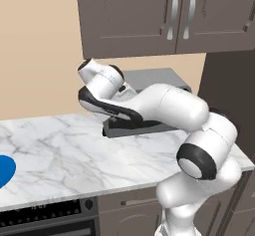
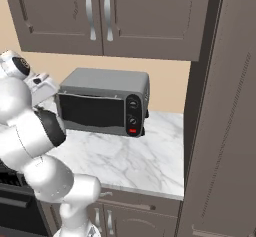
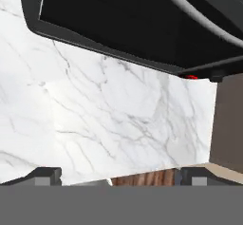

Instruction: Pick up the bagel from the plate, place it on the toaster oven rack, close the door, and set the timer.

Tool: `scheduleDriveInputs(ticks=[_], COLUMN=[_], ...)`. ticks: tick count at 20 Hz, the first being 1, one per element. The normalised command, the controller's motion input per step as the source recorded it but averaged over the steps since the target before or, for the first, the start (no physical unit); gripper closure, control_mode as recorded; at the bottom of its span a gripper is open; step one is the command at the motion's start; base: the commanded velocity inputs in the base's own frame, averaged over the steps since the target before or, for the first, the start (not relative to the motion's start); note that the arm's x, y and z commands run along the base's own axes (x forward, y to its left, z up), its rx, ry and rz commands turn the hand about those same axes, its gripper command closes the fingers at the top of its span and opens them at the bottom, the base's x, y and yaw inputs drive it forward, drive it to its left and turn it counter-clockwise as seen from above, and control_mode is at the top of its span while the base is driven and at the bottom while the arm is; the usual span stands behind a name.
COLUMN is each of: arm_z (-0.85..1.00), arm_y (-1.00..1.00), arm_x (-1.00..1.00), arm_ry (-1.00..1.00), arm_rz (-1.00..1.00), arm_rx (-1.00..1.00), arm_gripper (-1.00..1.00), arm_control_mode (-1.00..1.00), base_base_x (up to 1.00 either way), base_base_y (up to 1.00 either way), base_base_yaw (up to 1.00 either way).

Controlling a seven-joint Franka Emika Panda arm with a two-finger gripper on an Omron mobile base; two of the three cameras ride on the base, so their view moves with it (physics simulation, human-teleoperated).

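White marble surface [image 3: 118,124] fills most of the hand view, and the two dark fingertips [image 3: 45,175] of the claw [image 3: 118,176] stand far apart at the bottom, so the claw is open and holds nothing. Above it, the dark door [image 3: 142,24] of the toaster oven [image 2: 105,101] is close, with its silver handle bar [image 3: 199,17]. From the right base view the door is shut. At the left edge of the left base view, the blue plate [image 1: 5,170] lies on the surface, well apart from the oven.

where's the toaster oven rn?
Toaster oven: right base view, upper centre, on the marble counter under the wall cabinets, door shut.
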Motion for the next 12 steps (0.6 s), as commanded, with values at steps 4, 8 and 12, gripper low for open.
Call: scheduleDriveInputs(ticks=[4,8,12], arm_z=[-0.21,-0.01,0.0], arm_y=[-0.56,-0.52,-0.52], arm_x=[-0.36,-0.06,0.01], arm_ry=[-0.36,-0.08,0.0], arm_rz=[-0.23,-0.13,-0.02], arm_rx=[0.24,0.16,0.07], arm_gripper=[-1.0,-1.0,-1.0], arm_control_mode=[-1.0,-1.0,-1.0], base_base_x=[0.0,0.0,0.0], base_base_y=[0.0,0.0,0.0], base_base_yaw=[0.0,0.0,0.0])
